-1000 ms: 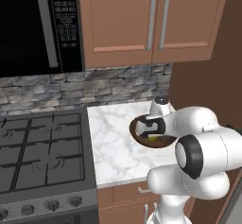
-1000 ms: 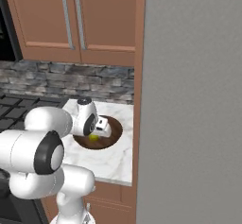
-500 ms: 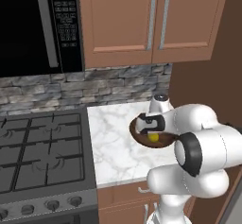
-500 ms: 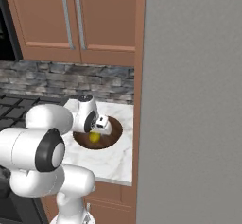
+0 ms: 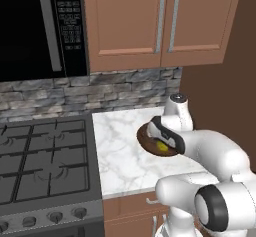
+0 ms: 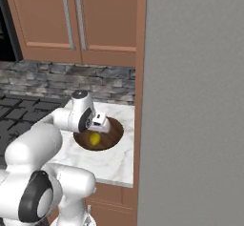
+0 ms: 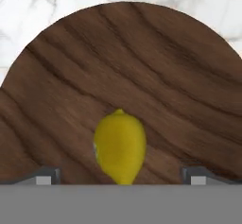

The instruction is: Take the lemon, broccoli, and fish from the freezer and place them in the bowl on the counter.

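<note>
The yellow lemon (image 7: 119,145) lies loose on the floor of the dark brown wooden bowl (image 7: 142,67), free of both fingers. My gripper (image 7: 122,176) hangs open just above it, one fingertip on each side. From the base, the lemon (image 5: 161,145) (image 6: 95,138) rests in the bowl (image 5: 145,140) (image 6: 112,133) on the white marble counter (image 5: 120,151), under my gripper (image 5: 163,137) (image 6: 97,128). The grey freezer (image 6: 195,101) stands shut at the right. The broccoli and the fish are out of view.
A black gas stove (image 5: 40,156) adjoins the counter on the left, under a microwave (image 5: 35,26). Wooden wall cabinets (image 5: 160,21) hang above the stone backsplash. The freezer's brown side panel (image 5: 220,96) closes off the counter's right end.
The jaws are spread wide, and the lemon still lies in the bowl. The hand has lifted slightly above it.
</note>
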Robot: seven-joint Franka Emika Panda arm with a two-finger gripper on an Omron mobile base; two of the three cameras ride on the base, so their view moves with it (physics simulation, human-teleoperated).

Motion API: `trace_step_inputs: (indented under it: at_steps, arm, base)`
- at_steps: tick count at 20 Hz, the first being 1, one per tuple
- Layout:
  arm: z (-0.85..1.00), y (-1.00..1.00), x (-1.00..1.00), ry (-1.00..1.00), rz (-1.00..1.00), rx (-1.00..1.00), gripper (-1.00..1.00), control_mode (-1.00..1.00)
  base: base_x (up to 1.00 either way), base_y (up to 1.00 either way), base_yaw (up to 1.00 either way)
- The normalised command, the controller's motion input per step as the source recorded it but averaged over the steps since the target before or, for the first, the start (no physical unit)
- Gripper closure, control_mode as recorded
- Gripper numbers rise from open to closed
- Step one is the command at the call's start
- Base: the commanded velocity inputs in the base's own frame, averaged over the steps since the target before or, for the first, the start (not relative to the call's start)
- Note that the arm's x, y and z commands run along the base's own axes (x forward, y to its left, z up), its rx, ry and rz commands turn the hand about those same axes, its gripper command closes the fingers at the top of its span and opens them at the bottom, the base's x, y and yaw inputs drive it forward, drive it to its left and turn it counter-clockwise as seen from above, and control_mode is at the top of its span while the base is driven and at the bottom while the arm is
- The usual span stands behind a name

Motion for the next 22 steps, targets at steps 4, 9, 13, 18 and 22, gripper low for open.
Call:
trace_step_inputs:
  at_steps: [4, 9, 13, 18, 22]
  arm:
    - [0.56, 0.00, -0.59, -0.13, 0.00, 0.00, -1.00, -1.00]
    - [0.69, 0.00, -0.53, -0.06, 0.00, 0.00, -1.00, -1.00]
    - [0.67, 0.00, -0.54, 0.00, 0.00, 0.00, -1.00, -1.00]
    - [0.51, 0.00, -0.71, 0.02, 0.00, 0.00, -1.00, -1.00]
    - [0.45, 0.01, -0.53, 0.05, 0.00, 0.00, -1.00, -1.00]
  base:
    - [0.00, 0.00, 0.00]
    - [0.00, 0.00, 0.00]
    - [0.00, 0.00, 0.00]
    - [0.00, 0.00, 0.00]
    - [0.00, 0.00, 0.00]
